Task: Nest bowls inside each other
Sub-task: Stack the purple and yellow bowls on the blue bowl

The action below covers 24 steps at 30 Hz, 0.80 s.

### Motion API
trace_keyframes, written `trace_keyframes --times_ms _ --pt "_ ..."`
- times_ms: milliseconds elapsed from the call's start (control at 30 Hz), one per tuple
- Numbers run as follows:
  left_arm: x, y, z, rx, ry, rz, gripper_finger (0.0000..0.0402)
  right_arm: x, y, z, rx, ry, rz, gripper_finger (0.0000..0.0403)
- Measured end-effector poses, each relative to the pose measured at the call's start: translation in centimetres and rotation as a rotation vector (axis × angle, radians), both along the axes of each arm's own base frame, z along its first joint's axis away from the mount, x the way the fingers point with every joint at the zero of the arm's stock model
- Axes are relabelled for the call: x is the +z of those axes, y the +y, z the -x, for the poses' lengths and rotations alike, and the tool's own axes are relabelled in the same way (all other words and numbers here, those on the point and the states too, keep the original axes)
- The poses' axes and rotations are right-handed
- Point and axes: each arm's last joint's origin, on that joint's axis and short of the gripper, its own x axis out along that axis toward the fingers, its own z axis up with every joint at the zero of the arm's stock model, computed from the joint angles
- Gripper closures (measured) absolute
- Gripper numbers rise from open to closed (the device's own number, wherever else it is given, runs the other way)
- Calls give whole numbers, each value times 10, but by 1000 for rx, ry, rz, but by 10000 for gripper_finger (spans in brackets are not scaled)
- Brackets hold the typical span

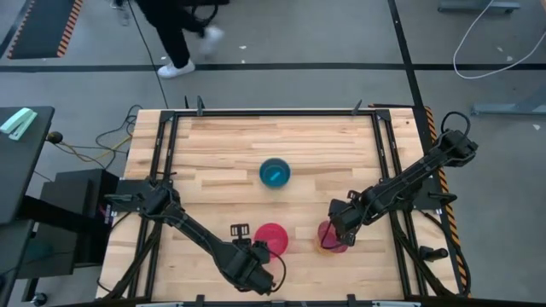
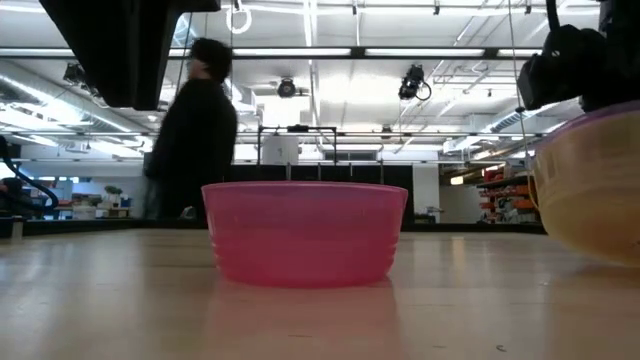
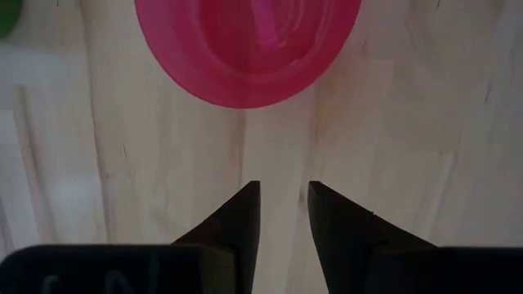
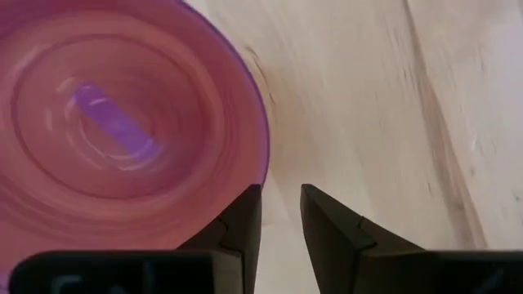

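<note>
With both arms low over the near half of the wooden table (image 1: 222, 145), I judge the step in hand to be choosing which bowl goes into which.

Left side: left gripper (image 3: 283, 192) hovers over bare wood just short of the magenta-pink round plastic bowl (image 1: 272, 238). Jaws stand slightly apart, holding nothing. Bowl sits upright, flat on the table, mouth up. A pink scrap or marker (image 1: 240, 230) lies inside it; I cannot tell what it is.

Centre, farther back: a blue round plastic bowl (image 1: 275, 172) stands alone, well apart from both arms. Whether another bowl is nested in it, I cannot tell.

Right side: right gripper (image 4: 280, 196) is just outside the rim of the purple-rimmed translucent bowl stack (image 4: 122, 139). Jaws parted by a narrow gap, gripping nothing. Low view shows a yellowish bowl wall (image 2: 590, 195) under a purple rim, so bowls seem already nested here.

To do it well, as I judge:
- Straddle one wall of the pink bowl, one finger inside, one outside.
- Lift straight up before any sideways travel.
- Centre over the receiving bowl, lower level, release only when seated.
- Keep the right arm clear of the path.

Risk: thin plastic may slide on the wood at contact.
</note>
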Motion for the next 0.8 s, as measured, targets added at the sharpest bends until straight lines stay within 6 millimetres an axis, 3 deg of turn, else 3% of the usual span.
trace_keyframes --times_ms 400,800 --pt "0 0 0 0 -9 -8 288 12 6 -9 12 -53 -40 307" --pt "0 0 0 -1 -8 -8 288 7 7 -8 2 -63 -71 307"
